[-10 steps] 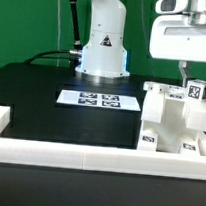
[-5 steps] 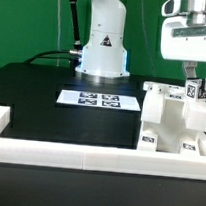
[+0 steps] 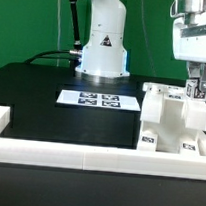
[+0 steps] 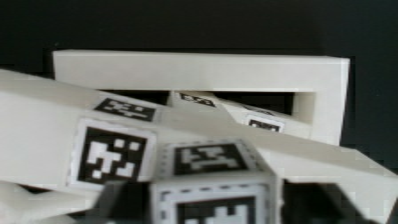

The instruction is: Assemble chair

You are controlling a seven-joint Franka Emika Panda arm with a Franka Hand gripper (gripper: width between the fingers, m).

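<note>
Gripper (image 3: 196, 90) clamped on tagged part atop chair (image 3: 170, 121).
Rigid, light, likely slick plastic; best gripped across flat faces.

A white Franka arm's rounded base (image 3: 103, 49) stands at 12 o'clock in the exterior view, a small black triangular emblem printed on its glossy shell above a darker seam ringing its foot. A black cable (image 3: 55, 55) trails from its 9 o'clock side, and a thin dark line runs up beside the column above it. At 2 o'clock hangs the boxy white gripper (image 3: 198, 88) housing, with a grey camera module on top and slim dark fingers (image 3: 194, 84) below; the wrist view shows mostly white tagged parts, with blurred dark finger edges at the bottom.
</note>
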